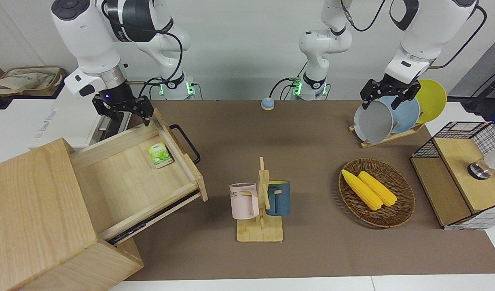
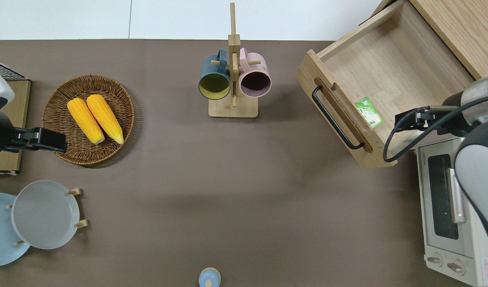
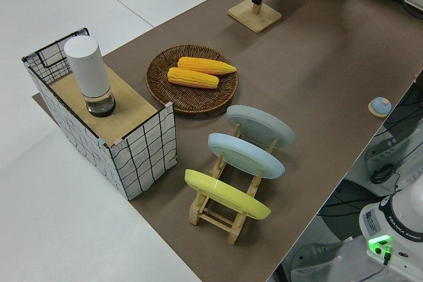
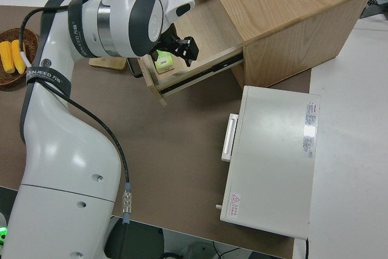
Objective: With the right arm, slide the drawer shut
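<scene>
The drawer [image 1: 130,178] stands pulled far out of the pale wood cabinet [image 1: 33,210], with its black loop handle [image 1: 187,141] facing the middle of the table. A small green packet [image 1: 160,155] lies inside it near the front panel. My right gripper [image 1: 126,113], with the blue wrist light, is open and empty. In the overhead view the right gripper [image 2: 403,119] hangs over the inside of the drawer [image 2: 395,67], close to the side wall nearer the robots and beside the packet [image 2: 369,112]. It touches nothing that I can see. My left gripper [image 1: 387,99] is parked and open.
A white toaster oven [image 2: 451,207] stands next to the drawer, nearer the robots. A mug rack [image 1: 260,202] with two mugs stands mid-table. A wicker basket [image 1: 397,214] of corn, a plate rack [image 1: 387,117] and a wire-mesh box [image 1: 462,178] stand toward the left arm's end. A small blue bell [image 1: 267,104] sits near the robots.
</scene>
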### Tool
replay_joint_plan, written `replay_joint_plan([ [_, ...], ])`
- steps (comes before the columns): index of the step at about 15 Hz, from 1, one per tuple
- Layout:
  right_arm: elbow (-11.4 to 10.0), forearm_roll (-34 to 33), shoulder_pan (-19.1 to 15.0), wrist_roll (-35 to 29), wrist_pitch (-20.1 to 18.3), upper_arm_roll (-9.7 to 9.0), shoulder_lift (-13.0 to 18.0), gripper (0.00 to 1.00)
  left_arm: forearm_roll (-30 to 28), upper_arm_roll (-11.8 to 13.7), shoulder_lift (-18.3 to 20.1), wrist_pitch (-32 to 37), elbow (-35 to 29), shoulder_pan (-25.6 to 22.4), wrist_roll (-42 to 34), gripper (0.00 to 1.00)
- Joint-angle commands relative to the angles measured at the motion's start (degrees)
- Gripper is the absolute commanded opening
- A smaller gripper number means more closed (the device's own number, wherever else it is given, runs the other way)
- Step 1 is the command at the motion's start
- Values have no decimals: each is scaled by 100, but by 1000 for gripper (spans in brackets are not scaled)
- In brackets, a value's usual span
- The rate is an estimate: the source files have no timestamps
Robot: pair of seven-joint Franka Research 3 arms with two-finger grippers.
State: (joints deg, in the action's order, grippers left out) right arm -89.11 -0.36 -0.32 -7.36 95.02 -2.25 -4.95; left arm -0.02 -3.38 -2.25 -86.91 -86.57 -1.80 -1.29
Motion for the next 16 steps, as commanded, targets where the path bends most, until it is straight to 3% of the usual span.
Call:
replay_joint_plan([
  [1, 278, 150, 5, 138, -71, -20, -59, 983, 98, -40, -65, 113, 149, -31, -56, 993],
  [4, 280, 80, 102, 216, -290, -73, -59, 983, 98, -40, -65, 113, 149, -31, -56, 993],
  [10, 280, 80, 120, 296, -309, -73, -59, 958, 98, -40, -65, 113, 140, -31, -56, 993],
  [11, 280, 80, 120, 296, -309, -82, -59, 850, 98, -40, -65, 113, 149, -31, -56, 993],
  [15, 280, 80, 120, 296, -309, -82, -59, 196, 98, -40, -65, 113, 149, -31, -56, 993],
  [16, 280, 80, 120, 296, -309, -82, -59, 95, 98, -40, -65, 113, 149, -31, -56, 993],
])
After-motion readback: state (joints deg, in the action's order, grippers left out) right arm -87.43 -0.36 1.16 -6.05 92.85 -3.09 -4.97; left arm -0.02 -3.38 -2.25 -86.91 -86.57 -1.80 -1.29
